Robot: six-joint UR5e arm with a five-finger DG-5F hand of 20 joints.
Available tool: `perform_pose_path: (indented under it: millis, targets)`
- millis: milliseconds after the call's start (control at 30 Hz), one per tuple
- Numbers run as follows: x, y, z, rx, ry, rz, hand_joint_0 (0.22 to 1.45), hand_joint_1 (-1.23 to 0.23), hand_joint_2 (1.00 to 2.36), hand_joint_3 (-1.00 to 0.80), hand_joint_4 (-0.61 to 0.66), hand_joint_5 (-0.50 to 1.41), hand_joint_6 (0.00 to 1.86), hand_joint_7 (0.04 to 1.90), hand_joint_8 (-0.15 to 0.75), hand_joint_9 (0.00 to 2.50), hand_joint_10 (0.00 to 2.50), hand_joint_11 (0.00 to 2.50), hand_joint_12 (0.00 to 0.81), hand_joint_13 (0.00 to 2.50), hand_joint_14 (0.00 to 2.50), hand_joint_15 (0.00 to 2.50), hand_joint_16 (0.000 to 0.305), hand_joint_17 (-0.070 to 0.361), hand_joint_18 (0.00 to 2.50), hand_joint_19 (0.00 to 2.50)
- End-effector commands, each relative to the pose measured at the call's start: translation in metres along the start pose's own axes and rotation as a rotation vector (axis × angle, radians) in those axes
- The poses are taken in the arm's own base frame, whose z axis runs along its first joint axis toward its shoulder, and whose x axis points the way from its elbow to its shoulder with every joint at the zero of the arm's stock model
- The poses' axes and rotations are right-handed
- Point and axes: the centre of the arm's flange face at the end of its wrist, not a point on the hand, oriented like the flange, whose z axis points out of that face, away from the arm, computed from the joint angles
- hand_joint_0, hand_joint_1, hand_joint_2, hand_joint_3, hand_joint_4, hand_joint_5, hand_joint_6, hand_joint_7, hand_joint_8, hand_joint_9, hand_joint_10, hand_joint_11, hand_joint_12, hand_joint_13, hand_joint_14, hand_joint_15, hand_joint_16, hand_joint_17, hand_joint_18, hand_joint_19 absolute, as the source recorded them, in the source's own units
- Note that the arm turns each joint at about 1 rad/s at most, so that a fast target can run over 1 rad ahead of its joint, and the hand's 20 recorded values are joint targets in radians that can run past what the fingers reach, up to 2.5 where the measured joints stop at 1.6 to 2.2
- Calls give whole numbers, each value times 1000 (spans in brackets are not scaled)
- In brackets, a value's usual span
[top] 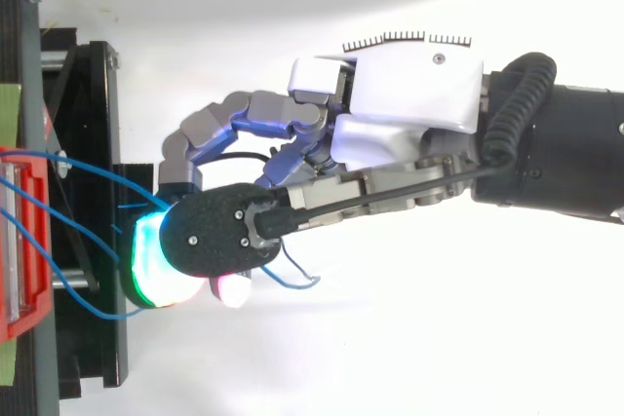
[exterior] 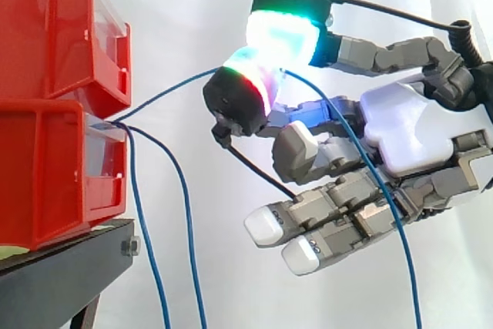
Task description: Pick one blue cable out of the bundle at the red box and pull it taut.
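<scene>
The hand [exterior: 408,132] reaches in from the right, level with the gap between the two bins. Two of its fingers [exterior: 283,32] are closed pad to pad on a single blue cable [exterior: 166,94]. The other fingers lie loosely bent below the palm and hold nothing.

From the pinch, the cable runs leftwards and slightly down to the front of the red bins [exterior: 54,159]. That stretch has a gentle bow in it, so it is not quite tight. The free end drops away past the palm and hangs down.

Two loose cables [exterior: 190,244] leave the same spot on the bins and hang straight down, well apart from the hand.

The bins are stacked at the edge of the black stand [exterior: 69,275] that faces the hand. The white curtain [exterior: 192,5] hangs behind everything.

The picking step looks done, since one cable is separated from the bundle and held. What remains, it seems, is the pull.

That calls for moving the hand away from the bins along the line of the cable until the bow is gone. The pinch has to stay firm enough that the thin cable does not slide through the pads. The pull should end once the cable is straight, before it tugs at the bins.
</scene>
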Motion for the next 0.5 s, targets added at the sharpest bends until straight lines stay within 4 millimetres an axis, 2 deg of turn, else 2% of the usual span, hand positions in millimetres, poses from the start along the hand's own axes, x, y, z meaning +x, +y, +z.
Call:
perform_pose_path:
  millis: [0,467]
  targets:
    - [-2,0,0,-1,-5,-14,471,-485,1000,-500,-115,-180,892,897,320,906,9,1016,411,606,11,382,56,127,488,262]
    - [-10,3,0,-14,-54,-141,414,-422,1000,-500,-61,-191,896,847,354,899,7,1008,444,616,11,381,64,143,509,245]
